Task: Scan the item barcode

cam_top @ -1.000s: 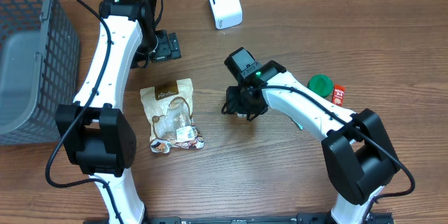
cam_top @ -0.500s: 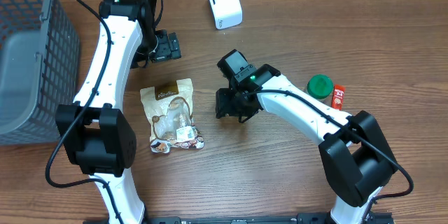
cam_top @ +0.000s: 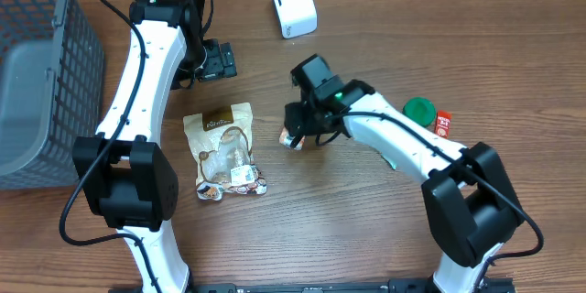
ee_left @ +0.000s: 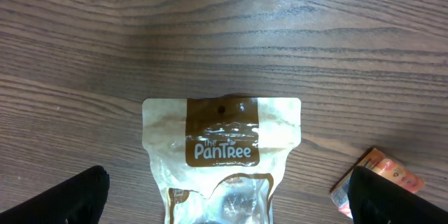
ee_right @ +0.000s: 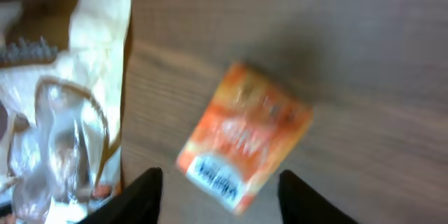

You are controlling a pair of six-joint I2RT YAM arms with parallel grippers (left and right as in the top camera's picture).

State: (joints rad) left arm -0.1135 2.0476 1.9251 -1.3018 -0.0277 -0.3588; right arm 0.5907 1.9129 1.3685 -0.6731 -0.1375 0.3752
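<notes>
Plainly finds the right gripper (ee_right: 220, 197) with its fingers (ee_right: 143, 196) about half spread and clamped on nothing. Shows the lower corner of the orange packet (ee_right: 245, 136) in the gap between them, with a thin strip of wood visible on either side; blurred, so cannot rule out a light touch. Places that packet flat on the table (cam_top: 366, 238) near its middle, tilted, with a white label patch at the end nearest the fingers. Puts the PanTree pouch (ee_left: 222, 154) just beside it, toward the left edge, apart from it.

Finds the left gripper (ee_left: 224, 203) spread as wide as it goes, fingers (ee_left: 77, 196) at the bottom corners of its wrist view, holding and touching nothing. Hangs above the pouch's top end, over bare wood, toward the far edge.

Sets the white scanner (cam_top: 293, 5) upright near the far edge, well apart from the packet. Leaves a green lid (cam_top: 418, 110) and a small red sachet (cam_top: 443, 124) side by side toward the right edge, and a grey basket (cam_top: 37, 73) at the far left corner.
</notes>
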